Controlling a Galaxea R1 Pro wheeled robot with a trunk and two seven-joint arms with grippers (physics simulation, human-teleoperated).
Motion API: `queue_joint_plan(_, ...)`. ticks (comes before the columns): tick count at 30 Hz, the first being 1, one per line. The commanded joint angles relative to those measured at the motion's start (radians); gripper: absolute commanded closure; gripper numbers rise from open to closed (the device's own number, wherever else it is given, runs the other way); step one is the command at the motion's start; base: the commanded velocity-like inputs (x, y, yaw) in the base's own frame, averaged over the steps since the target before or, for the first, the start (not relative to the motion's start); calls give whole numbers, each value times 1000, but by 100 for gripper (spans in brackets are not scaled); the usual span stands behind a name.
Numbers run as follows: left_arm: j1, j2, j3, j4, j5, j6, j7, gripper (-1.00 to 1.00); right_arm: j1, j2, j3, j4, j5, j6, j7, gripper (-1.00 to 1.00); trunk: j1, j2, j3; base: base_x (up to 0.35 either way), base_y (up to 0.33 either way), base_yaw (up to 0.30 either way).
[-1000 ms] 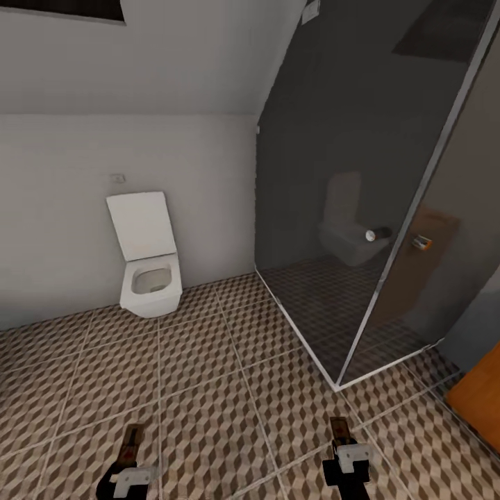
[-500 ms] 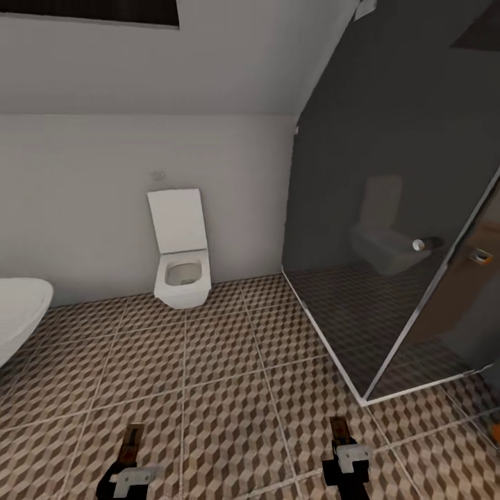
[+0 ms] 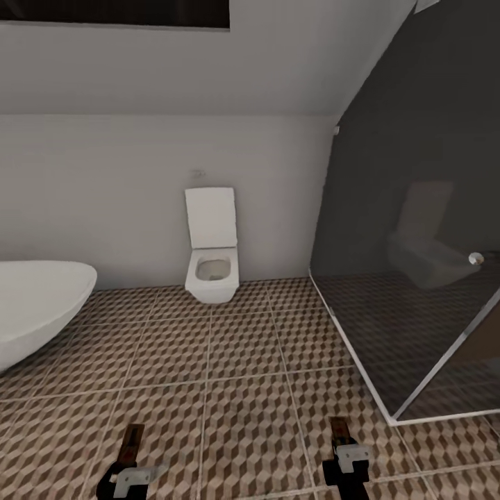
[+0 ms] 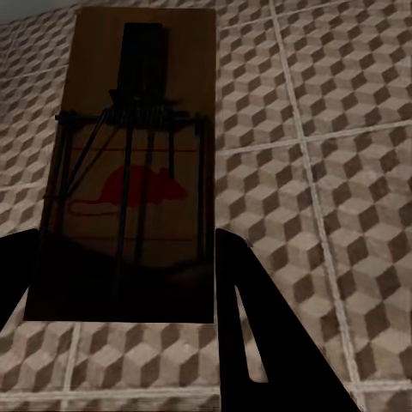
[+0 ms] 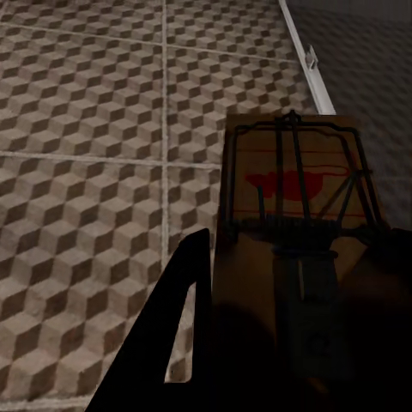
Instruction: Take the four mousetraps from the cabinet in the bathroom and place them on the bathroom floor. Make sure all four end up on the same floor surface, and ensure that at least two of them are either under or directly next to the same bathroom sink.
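I'm looking into a home bathroom. A white toilet [image 3: 212, 257] with its lid up hangs on the pale back wall, and the rounded rim of a white bathtub [image 3: 38, 305] comes in on my left. To the right stands a glass shower enclosure [image 3: 417, 278] with a pale frame along its base and dark walls behind; the glass mirrors the toilet faintly. The bathroom floor [image 3: 243, 361] is laid in large square tiles printed with brown-and-beige cubes. A dark strip high on the wall [image 3: 114, 12] may be a window, though I can't be sure.
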State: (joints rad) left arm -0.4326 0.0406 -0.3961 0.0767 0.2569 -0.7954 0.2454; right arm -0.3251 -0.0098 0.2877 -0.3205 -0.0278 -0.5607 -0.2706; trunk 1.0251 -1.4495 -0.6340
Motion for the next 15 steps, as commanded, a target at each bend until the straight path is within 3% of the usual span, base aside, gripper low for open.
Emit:
queue_joint_plan(1,-2,-1,-9,3,5,-4,2,100,0,-1,8,0,-4,-2,-5,100,0,0,-1,0,0,288)
queue_joint_plan(15,-2,-1,-9,3,5,-4,2,100,0,0,8,1,-4,-1,-5,100,0,0,-1,0,0,288)
